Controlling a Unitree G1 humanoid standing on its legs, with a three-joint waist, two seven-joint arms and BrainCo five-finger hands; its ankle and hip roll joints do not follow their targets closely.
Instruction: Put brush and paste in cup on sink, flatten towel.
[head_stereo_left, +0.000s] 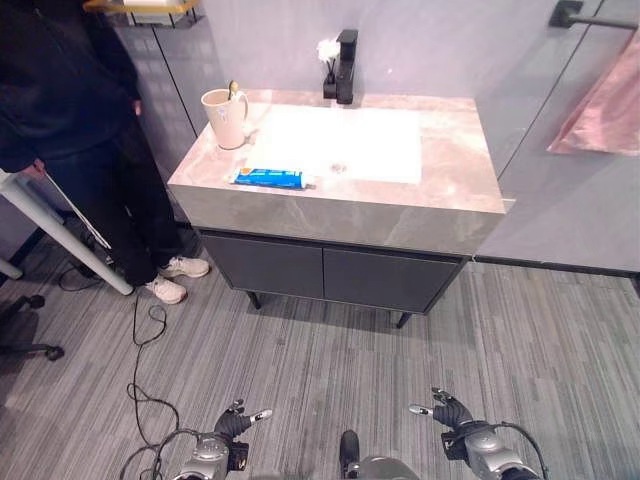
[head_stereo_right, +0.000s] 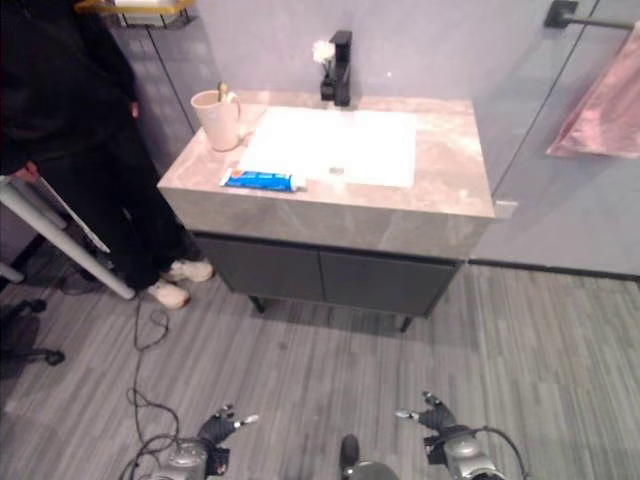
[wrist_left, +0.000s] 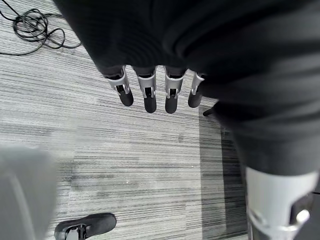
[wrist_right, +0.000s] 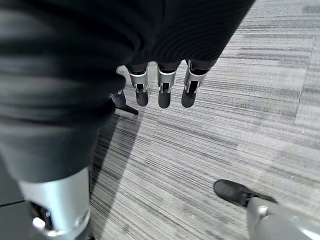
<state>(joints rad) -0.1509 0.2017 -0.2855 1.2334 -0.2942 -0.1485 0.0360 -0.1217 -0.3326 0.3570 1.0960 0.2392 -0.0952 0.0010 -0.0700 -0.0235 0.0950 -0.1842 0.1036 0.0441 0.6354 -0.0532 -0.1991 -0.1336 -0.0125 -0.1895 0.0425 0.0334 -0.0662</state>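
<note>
Toothpaste (head_stereo_left: 268, 178) is seen lying crosswise on the table (head_stereo_left: 460, 170), well ahead of the left robot hand (head_stereo_left: 232, 424), the nearer; both it and the right robot hand (head_stereo_left: 452, 410) are held released, empty.

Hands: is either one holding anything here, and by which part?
Nothing is held. The left hand and right hand hang open above the floor.

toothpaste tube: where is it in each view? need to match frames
Left eye view: toothpaste tube lies flat on the counter's front left, by the basin's near left corner.
Right eye view: same spot, front left of the counter.
Left wrist view: floor past the hand's fingers, no tube.
Right wrist view: floor too, no tube.
Shared landmark: the cup behind the tube, at the counter's back left.
</note>
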